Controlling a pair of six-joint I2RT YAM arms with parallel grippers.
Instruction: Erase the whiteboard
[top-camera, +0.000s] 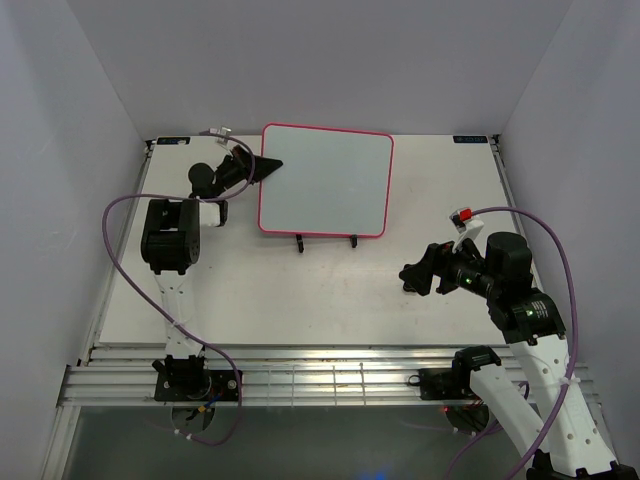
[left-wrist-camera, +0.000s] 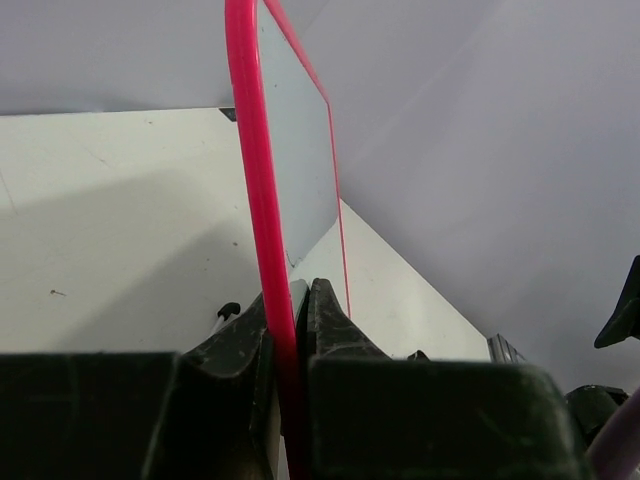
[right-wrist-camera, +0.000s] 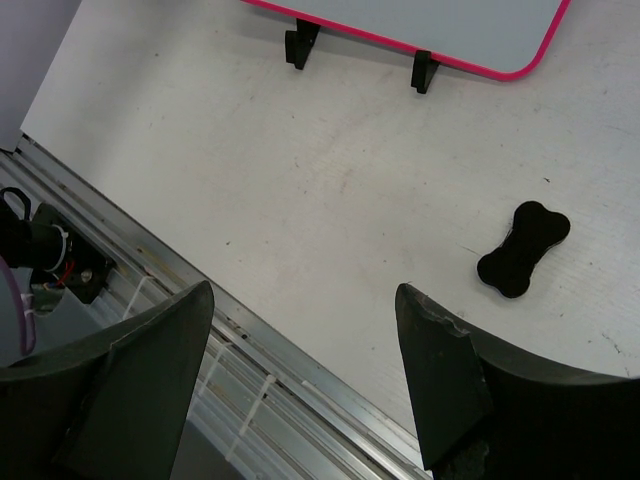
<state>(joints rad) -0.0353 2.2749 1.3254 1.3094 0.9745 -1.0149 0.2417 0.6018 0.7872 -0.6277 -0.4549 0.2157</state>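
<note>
One whiteboard (top-camera: 325, 180) upright, long axis seemingly left-right.

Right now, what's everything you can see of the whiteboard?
The whiteboard is a rectangular panel with rounded corners and a thin pink-red frame, plastic-looking. Its pale face shows no writing. It stands propped at the far side of the table, with two black stand feet poking out below its lower edge. The left claw is shut on its left edge, pinching the frame. Nothing else touches it.
</note>
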